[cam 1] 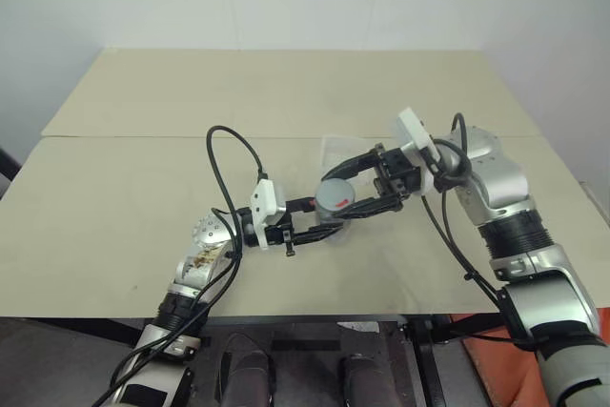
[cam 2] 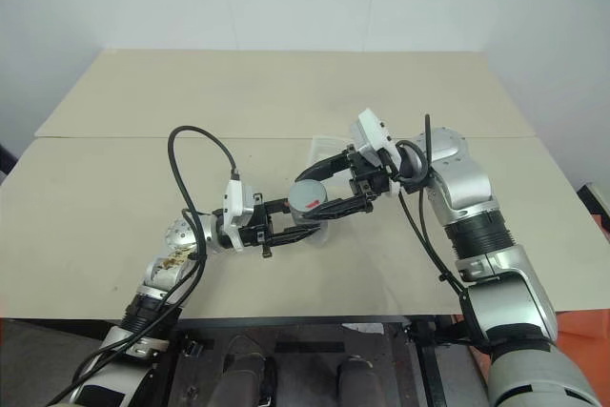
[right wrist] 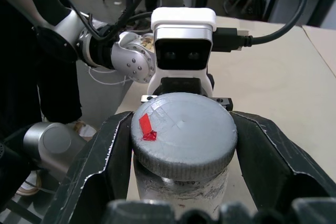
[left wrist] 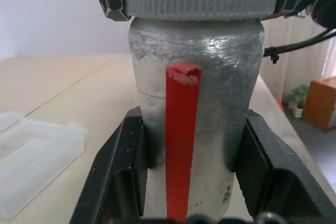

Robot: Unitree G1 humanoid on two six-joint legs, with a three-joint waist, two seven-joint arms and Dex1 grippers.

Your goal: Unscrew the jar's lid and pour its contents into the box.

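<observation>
The silver-grey jar, with a red strip down its side, is held upright just above the table. My left gripper is shut on the jar's body from the left. The ribbed grey lid with a small red mark sits on top of the jar. My right gripper comes in from the right and is shut on the lid, one finger on each side of its rim. The clear plastic box lies on the table just behind the jar. The contents are hidden inside the jar.
The beige table has a seam running across it behind the box. Black cables loop up from both wrists. Past the table's near right corner stands an orange object.
</observation>
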